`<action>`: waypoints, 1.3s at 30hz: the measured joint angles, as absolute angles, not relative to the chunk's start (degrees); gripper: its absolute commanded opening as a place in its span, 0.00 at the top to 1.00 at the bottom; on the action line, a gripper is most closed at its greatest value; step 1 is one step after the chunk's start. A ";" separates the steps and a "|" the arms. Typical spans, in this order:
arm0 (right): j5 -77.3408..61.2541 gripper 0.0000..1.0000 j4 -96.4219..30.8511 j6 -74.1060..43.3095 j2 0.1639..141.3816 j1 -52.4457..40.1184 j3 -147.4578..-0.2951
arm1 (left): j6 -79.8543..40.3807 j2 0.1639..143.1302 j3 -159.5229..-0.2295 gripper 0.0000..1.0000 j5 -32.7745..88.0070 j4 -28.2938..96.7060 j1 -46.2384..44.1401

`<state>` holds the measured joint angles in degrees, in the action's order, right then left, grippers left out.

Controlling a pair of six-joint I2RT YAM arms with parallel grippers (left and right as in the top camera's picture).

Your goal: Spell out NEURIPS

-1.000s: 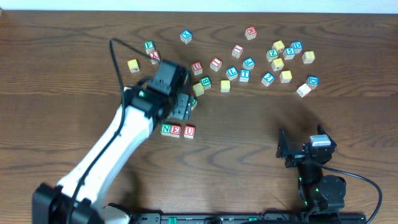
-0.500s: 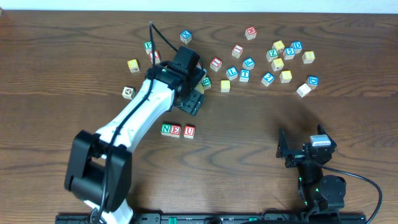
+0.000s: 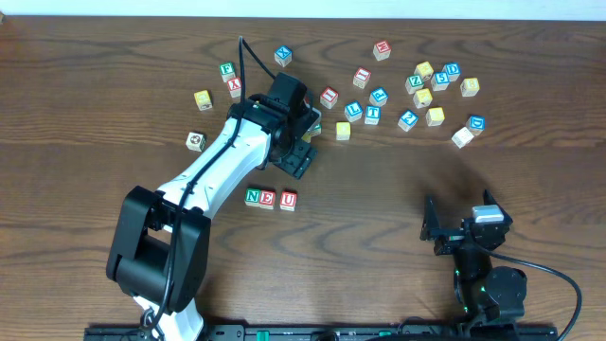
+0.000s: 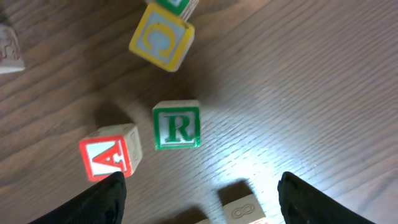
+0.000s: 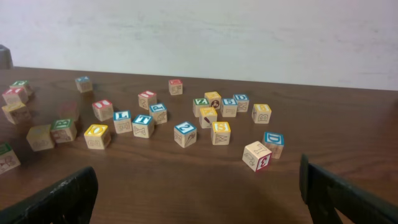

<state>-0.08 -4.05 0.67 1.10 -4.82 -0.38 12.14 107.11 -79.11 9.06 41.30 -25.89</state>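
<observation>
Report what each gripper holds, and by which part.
Nothing is held. The left gripper hangs open over the green R cube without touching it; the right gripper is open and empty.

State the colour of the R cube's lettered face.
R cube: green letter and border on white, best seen in the left wrist view.

**Open wood right of the R, crowded on its left**

Seen from the left wrist, the green-bordered wooden R cube (image 4: 177, 124) has bare brown wooden table (image 4: 298, 93) along its right side. The red-faced wooden A cube (image 4: 111, 158) stands just beside its lower-left corner, with only a narrow gap between them. The yellow wooden C cube (image 4: 161, 37) sits near, above it. A pale wooden cube with a looped mark (image 4: 239, 208) lies between the spread fingers (image 4: 102, 199) of the left gripper (image 4: 202, 186).
</observation>
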 measured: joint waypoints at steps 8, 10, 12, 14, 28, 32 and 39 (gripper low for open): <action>-0.10 0.01 -4.08 0.67 1.10 -4.82 -0.36 | 12.53 107.11 -79.11 0.34 10.44 39.57 -25.89; -0.08 0.01 -4.05 0.67 1.10 -4.82 -0.36 | 12.51 107.20 -79.11 0.35 10.46 39.22 -25.89; -0.10 0.01 -4.05 0.67 1.10 -4.82 -0.36 | 12.51 107.57 -79.11 0.35 10.46 38.85 -25.89; -0.08 0.01 -4.08 0.67 1.10 -4.82 -0.38 | 12.51 108.57 -79.11 0.35 10.46 38.39 -25.89; -0.10 0.01 -4.08 0.67 1.10 -4.82 -0.38 | 12.71 115.46 -79.24 0.36 10.61 35.92 -25.91; -0.08 0.01 -4.08 0.67 1.10 -4.82 -0.38 | 12.71 115.46 -79.24 0.36 10.61 35.55 -25.91; -0.08 0.01 -4.08 0.67 1.10 -4.82 -0.38 | 12.80 115.46 -79.24 0.47 10.63 35.38 -25.91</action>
<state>-0.08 -4.08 0.67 1.10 -4.82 -0.38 12.80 115.46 -79.24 10.63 35.38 -25.91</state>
